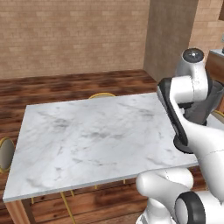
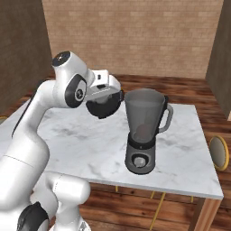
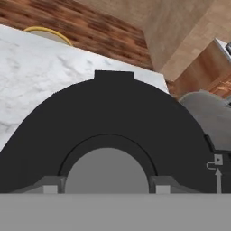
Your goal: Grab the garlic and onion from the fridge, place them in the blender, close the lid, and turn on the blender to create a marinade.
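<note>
My gripper is shut on the lid, a flat black disc held tilted in the air just left of the blender's mouth. In the hand view the lid spreads across the picture with its small tab pointing away, and my gripper clamps its raised grey centre. The blender stands on the marble table, its smoky jar uncovered. A small red onion shows through the jar near its bottom. Part of the jar shows behind my arm. The garlic is hidden and the fridge is out of view.
The marble table stretches wide to the left of the blender. Round yellow-rimmed chairs stand at its sides, one at the left end. Brick walls and a brown pillar lie beyond, and the floor is wood.
</note>
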